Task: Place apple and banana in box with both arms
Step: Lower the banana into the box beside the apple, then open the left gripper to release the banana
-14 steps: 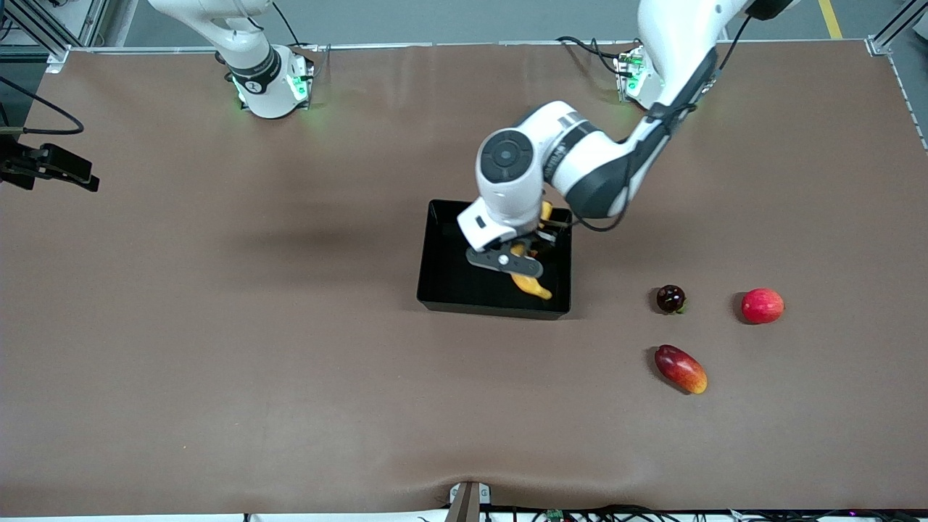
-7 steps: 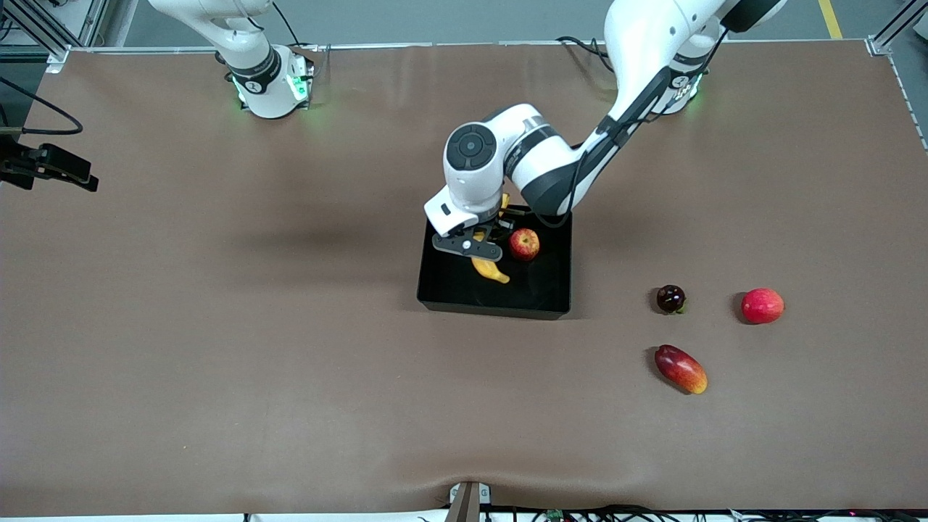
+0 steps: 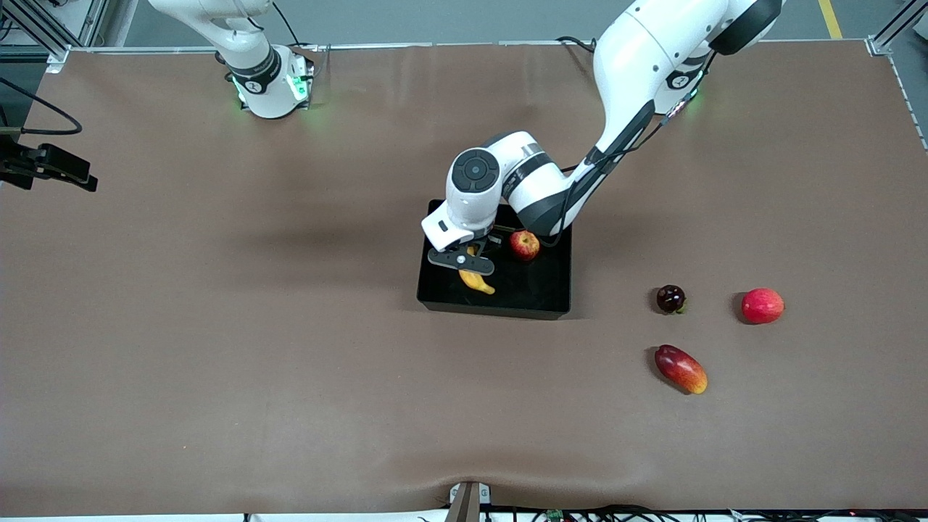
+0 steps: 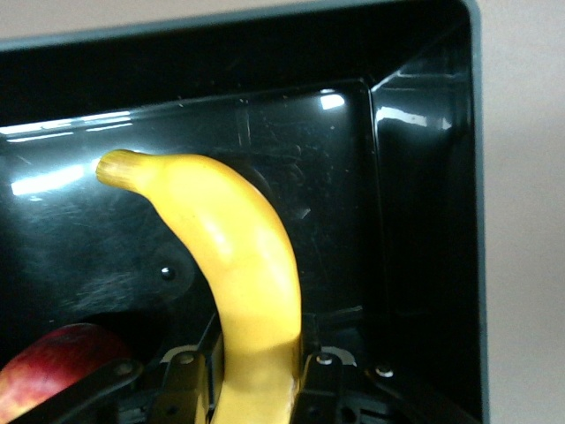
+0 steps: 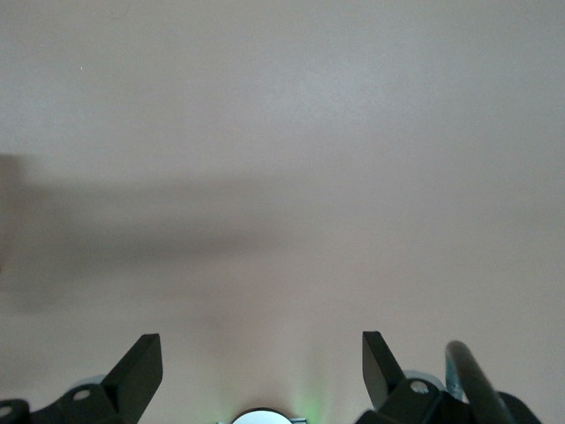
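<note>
Box (image 3: 439, 288) interior: left gripper (image 3: 470, 262) clamps banana (image 3: 476, 281).

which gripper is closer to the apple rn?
Left. The left gripper is over the box, shut on the banana, right beside the apple. The right gripper waits open over bare table.

The shallow black rectangular plastic box (image 3: 540, 293) with upright walls sits near the middle of the brown table. Inside it, the small round red apple (image 3: 523, 245) with yellow streaks rests upright on the floor, toward the wall nearest the robots' bases. The long curved plain yellow banana (image 3: 476, 281) hangs over the box's interior, beside the apple, clamped between gripper fingers.
</note>
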